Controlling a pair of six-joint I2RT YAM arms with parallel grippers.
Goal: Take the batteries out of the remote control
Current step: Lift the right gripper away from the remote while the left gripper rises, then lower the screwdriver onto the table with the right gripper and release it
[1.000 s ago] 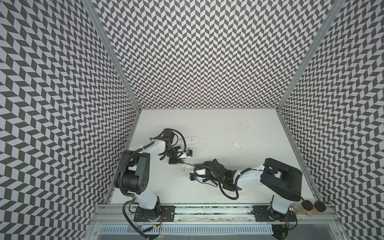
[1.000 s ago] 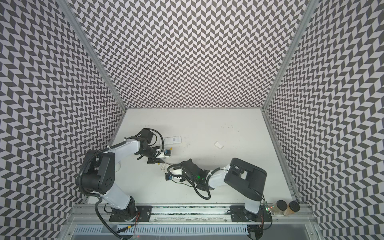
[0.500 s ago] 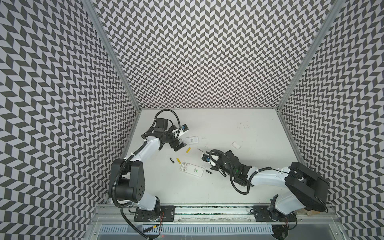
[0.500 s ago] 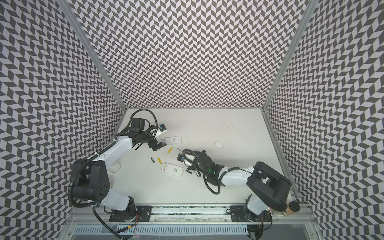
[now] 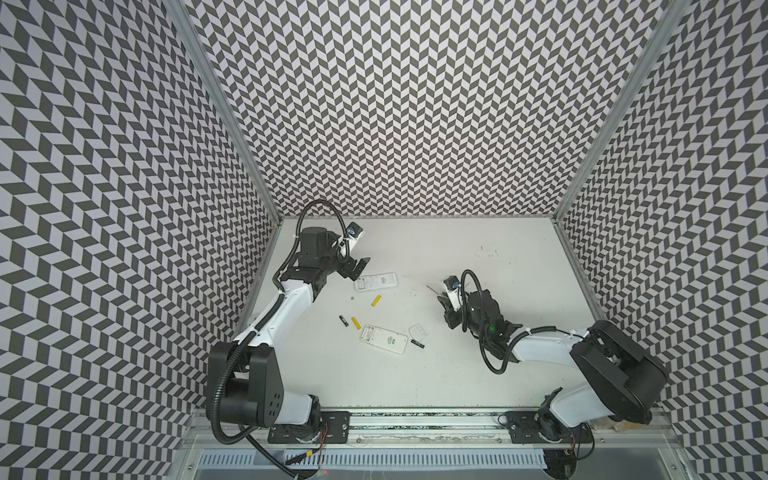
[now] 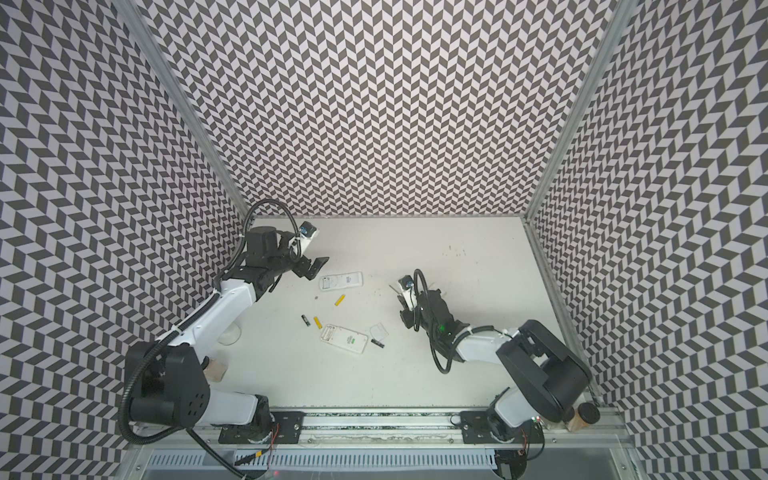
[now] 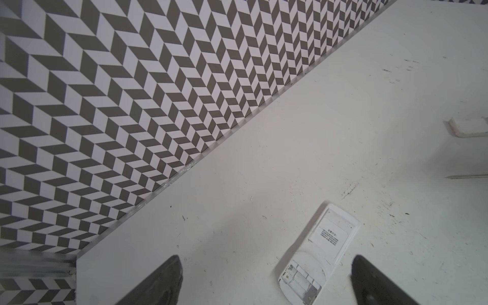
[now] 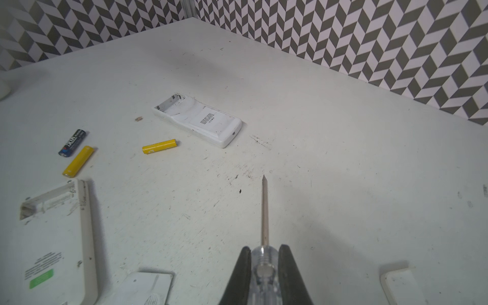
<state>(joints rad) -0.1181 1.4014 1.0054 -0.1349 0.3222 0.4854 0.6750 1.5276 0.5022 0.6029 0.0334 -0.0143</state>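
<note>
While left end effector (image 5: 358, 269) gapes, right end effector (image 8: 264, 250) clamps screwdriver (image 8: 264, 211).

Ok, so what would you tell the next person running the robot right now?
Left gripper: open, empty, by the far remote.
Right gripper: shut on the screwdriver.
Yellow batteries and black batteries lie loose on the table.
Done: the bays of the far and near remote both look empty.
Left: probably just setting the screwdriver down.
</note>
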